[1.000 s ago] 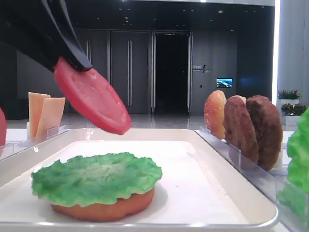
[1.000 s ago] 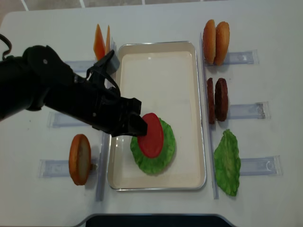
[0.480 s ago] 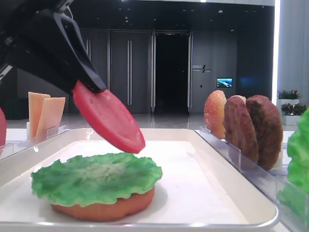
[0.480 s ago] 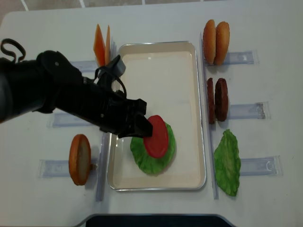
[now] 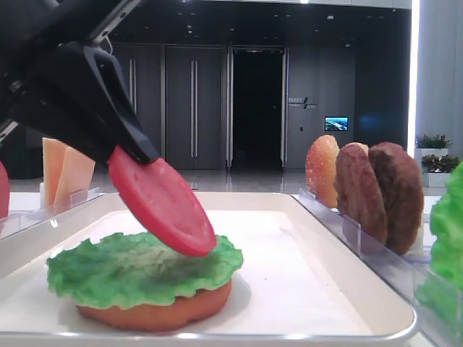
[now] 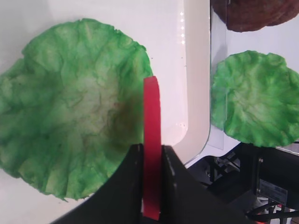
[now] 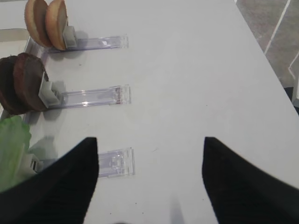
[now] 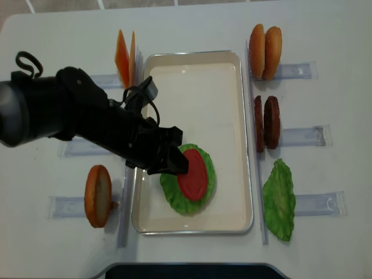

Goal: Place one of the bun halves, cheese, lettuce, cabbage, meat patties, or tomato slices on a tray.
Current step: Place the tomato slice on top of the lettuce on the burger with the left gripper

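Tomato slice (image 5: 163,206), a smooth matte red disc, hangs tilted over the lettuce (image 5: 145,267), pinched at its upper edge by the left end effector (image 8: 174,165), which is clenched on it. In the left wrist view the slice shows edge-on as a thin red bar between the two dark fingers (image 6: 175,182), its flat faces clamped. The low side view shows its lower rim touching or just above the leaf; I cannot tell which. The tilt looks like a way to set one edge down first and let the disc fall flat on the stack.

That stack sits in the near part of the white tray (image 8: 232,87): an orange-tan bun half (image 5: 155,311) beneath the ruffled, wavy-edged green leaf, which overhangs it all round. The low raised rim of the tray keeps the stack contained.

On the surface beside the tray, clear plastic racks (image 8: 302,136) hold spare pieces upright on edge, likely so fingers can grip them by the rim: rough, grainy dark-brown meat patties (image 8: 267,122), further bun halves (image 8: 264,51), thin pale-orange cheese (image 8: 123,55), and another bun (image 8: 97,195) to the left. A second lettuce leaf (image 8: 279,199) stands upright too.

The right end effector (image 7: 149,182) hovers over bare surface with its dark fingers spread wide and nothing between them.
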Action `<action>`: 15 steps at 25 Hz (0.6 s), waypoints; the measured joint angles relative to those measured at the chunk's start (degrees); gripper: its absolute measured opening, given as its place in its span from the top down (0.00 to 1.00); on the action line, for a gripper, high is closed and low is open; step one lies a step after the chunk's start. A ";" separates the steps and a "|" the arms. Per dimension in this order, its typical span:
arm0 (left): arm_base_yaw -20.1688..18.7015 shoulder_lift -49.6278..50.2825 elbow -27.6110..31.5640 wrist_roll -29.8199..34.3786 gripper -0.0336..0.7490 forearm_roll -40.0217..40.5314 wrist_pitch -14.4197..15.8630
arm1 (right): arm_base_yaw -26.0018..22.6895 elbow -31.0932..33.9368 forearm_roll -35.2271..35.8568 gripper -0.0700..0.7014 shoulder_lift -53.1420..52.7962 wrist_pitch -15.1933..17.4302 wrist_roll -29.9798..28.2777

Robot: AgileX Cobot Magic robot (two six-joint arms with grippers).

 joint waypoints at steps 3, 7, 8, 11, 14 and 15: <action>0.00 0.30 0.00 0.00 0.88 -0.01 0.00 | 0.00 0.00 0.00 0.29 0.00 0.00 0.00; 0.00 0.68 0.00 0.17 0.88 -0.01 -0.18 | 0.00 0.00 0.00 0.29 0.00 0.00 0.00; 0.00 0.65 0.00 0.30 0.88 -0.01 -0.24 | 0.00 0.00 0.00 0.29 0.00 0.00 0.00; 0.00 0.65 0.00 0.57 0.88 -0.01 -0.74 | 0.00 0.00 0.00 0.29 0.00 0.00 0.00; 0.00 0.65 0.00 1.13 0.88 -0.01 -1.35 | 0.00 0.00 0.00 0.29 0.00 0.00 0.00; 0.00 0.65 0.00 1.31 0.88 -0.01 -1.40 | 0.00 0.00 0.00 0.29 0.00 0.00 0.00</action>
